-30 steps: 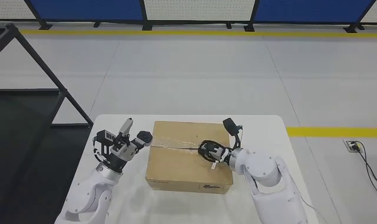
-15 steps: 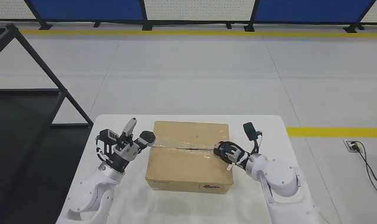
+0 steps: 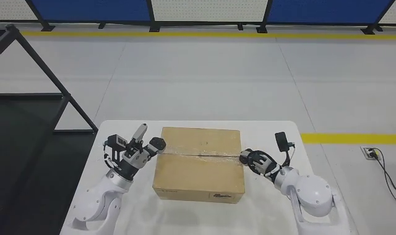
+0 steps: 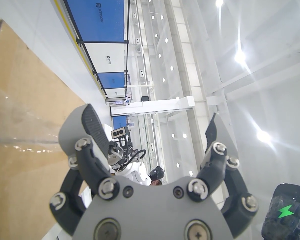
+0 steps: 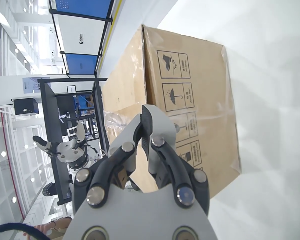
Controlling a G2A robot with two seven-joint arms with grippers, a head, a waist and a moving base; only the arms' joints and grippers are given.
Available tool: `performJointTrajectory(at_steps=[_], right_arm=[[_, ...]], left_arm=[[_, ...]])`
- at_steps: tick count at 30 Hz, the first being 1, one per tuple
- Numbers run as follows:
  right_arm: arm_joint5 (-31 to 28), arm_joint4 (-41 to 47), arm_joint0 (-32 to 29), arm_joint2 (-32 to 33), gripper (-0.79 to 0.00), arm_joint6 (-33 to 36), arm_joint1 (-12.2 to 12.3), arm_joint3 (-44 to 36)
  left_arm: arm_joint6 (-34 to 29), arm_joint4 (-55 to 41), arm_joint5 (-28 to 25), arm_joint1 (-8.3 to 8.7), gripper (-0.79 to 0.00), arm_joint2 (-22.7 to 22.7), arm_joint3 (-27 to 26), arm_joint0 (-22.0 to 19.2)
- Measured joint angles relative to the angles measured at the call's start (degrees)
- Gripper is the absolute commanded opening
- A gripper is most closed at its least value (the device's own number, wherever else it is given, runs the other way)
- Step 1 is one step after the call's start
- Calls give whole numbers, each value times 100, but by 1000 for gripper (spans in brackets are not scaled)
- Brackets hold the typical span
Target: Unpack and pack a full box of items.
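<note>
Rounded white arms [image 3: 312, 195] — left gripper [image 4: 152, 118] grey, with silver screws, black linkages, ribbed black pads [image 4: 93, 126].

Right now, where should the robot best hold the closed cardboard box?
Probably by its two short end walls, one gripper from each side: the cardboard box looks too wide for one gripper, and left gripper and right gripper flank it.
</note>
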Motion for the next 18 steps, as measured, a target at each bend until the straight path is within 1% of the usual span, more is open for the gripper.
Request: performJointTrajectory(at_steps=[4, 7, 12, 18], right_arm=[[-292, 124, -183, 5, -785, -238, 26, -293], [-551, 204, -305, -91, -785, -447, 34, -429], [-765, 274, -282, -255, -785, -400, 69, -375], [-848, 363, -203, -335, -785, -406, 112, -220]], left_arm=[[29, 22, 23, -12, 0, 38, 15, -38], [20, 89, 156, -34, 0, 199, 50, -161], [-15, 442, 630, -70, 0, 582, 196, -431], [144, 695, 1057, -108, 0, 829, 491, -661]])
